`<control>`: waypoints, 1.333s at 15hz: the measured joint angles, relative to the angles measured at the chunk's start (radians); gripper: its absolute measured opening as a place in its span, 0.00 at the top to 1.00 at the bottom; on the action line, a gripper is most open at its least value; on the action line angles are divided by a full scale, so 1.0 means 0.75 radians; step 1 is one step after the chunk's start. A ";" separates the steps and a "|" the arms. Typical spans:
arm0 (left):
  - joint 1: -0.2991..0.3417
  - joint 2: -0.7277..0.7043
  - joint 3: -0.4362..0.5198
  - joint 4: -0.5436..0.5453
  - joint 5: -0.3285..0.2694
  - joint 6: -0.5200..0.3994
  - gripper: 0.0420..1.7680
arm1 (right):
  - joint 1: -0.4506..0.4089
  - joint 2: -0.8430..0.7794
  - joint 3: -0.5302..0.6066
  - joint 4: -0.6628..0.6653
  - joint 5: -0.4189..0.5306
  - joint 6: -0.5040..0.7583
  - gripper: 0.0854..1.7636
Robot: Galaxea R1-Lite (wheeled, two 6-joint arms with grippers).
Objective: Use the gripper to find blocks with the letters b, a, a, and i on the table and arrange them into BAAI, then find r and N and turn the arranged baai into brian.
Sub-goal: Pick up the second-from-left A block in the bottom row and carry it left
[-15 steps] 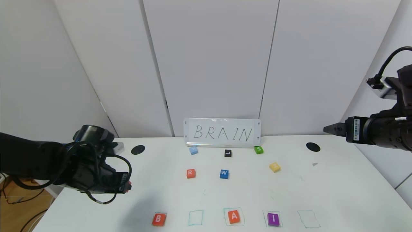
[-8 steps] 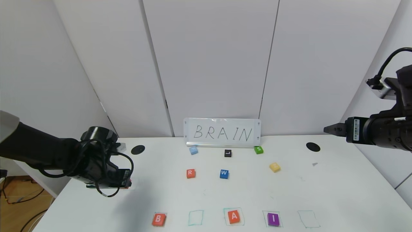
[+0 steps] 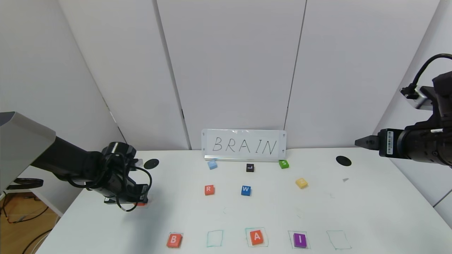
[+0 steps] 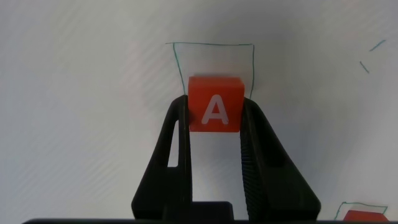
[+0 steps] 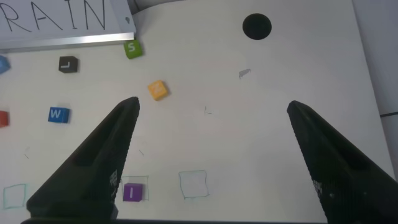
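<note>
My left gripper (image 3: 140, 200) is low over the left side of the table (image 3: 370, 211), shut on an orange-red A block (image 4: 215, 93). In the left wrist view the left gripper (image 4: 214, 115) holds this A at the near edge of a green-drawn square (image 4: 211, 45). Along the front edge sit the B block (image 3: 174, 240), the other A (image 3: 256, 237) and the purple I (image 3: 299, 240), each in a drawn square. The orange-red R (image 3: 209, 189) and the yellow N (image 3: 301, 182) lie mid-table. My right gripper (image 3: 358, 142) hangs open and empty, high at the right.
A BRAIN sign (image 3: 243, 145) stands at the back. Light blue (image 3: 212, 164), black L (image 3: 250, 167), green S (image 3: 283, 164) and blue W (image 3: 245, 190) blocks lie before it. Bare drawn squares (image 3: 214, 238) (image 3: 338, 240) lie between the B and the A and right of the I. Black discs (image 3: 151, 163) (image 3: 343, 161) sit at both sides.
My left arm has stretched forward and to the right, lowering the gripper with the A block to the table. The right arm has barely moved.
</note>
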 joint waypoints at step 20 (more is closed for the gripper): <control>-0.005 0.051 -0.038 0.005 -0.005 -0.001 0.73 | 0.000 0.012 0.000 0.000 -0.003 0.001 0.03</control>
